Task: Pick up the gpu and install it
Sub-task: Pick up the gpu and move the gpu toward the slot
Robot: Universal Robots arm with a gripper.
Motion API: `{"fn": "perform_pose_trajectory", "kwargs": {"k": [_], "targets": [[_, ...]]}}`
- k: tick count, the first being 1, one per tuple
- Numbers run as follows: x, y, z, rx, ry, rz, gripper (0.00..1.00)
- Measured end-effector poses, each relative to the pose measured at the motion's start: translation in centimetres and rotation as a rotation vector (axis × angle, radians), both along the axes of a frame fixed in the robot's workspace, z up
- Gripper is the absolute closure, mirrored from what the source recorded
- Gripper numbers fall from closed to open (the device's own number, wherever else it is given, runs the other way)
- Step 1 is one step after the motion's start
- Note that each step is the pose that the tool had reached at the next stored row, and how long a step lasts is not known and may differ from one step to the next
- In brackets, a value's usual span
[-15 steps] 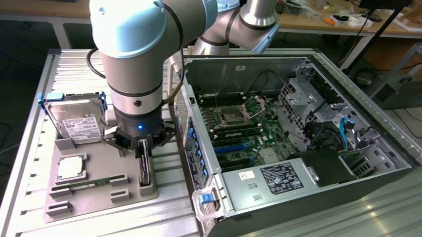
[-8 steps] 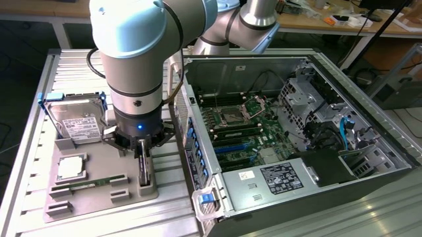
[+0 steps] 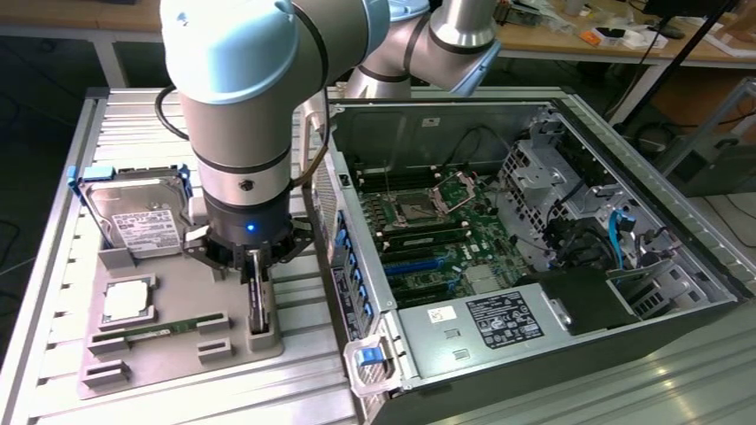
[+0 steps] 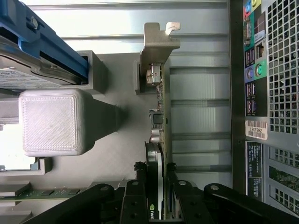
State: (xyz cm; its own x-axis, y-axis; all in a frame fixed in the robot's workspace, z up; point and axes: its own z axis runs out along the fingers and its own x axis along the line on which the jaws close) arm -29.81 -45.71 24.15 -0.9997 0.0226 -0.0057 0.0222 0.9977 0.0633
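Now I see the end effector [image 4: 155, 167] clamped narrowly on the gpu [image 4: 159, 140], upright in its tray [image 3: 189, 297] slot

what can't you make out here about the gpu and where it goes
gpu: exterior view, the gripper covers its top; wrist view shows it edge-on, one end cut off by the frame edge.
motherboard slots: exterior view, too small to tell which are free.
hard drive label: exterior view, print too small to read.

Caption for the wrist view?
Black gripper grips green gpu card with silver bracket, standing on edge in grey tray.
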Motion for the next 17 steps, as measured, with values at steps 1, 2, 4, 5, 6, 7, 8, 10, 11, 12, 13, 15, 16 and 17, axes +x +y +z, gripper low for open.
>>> {"fn": "perform_pose_trajectory", "kwargs": {"k": [1, 2, 4, 5, 6, 7, 8, 10, 11, 12, 13, 15, 16, 17], "targets": [[0.00, 0.00, 0.01, 0.0000, -0.0001, 0.000, 0.73], [0.00, 0.00, 0.03, 0.0000, -0.0001, 0.000, 0.73], [0.00, 0.00, 0.09, 0.0000, 0.0000, 0.000, 0.73], [0.00, 0.00, 0.11, 0.0000, 0.0000, 0.000, 0.73], [0.00, 0.00, 0.15, 0.0000, 0.0001, 0.000, 0.73], [0.00, 0.00, 0.17, 0.0000, 0.0000, 0.000, 0.73], [0.00, 0.00, 0.21, 0.0000, 0.0000, 0.000, 0.73], [0.00, 0.00, 0.34, -0.0001, 0.0001, 0.000, 0.73], [0.00, 0.00, 0.40, 0.0000, 0.0001, 0.000, 0.73], [0.00, 0.00, 0.46, 0.0000, 0.0000, 0.000, 0.73], [0.00, 0.00, 0.54, -0.0001, 0.0000, 0.000, 0.73], [0.00, 0.00, 0.69, 0.0000, 0.0000, 0.000, 0.73], [0.00, 0.00, 0.76, 0.0000, 0.0000, 0.000, 0.73], [0.00, 0.00, 0.82, 0.0000, 0.0000, 0.000, 0.73]]}}
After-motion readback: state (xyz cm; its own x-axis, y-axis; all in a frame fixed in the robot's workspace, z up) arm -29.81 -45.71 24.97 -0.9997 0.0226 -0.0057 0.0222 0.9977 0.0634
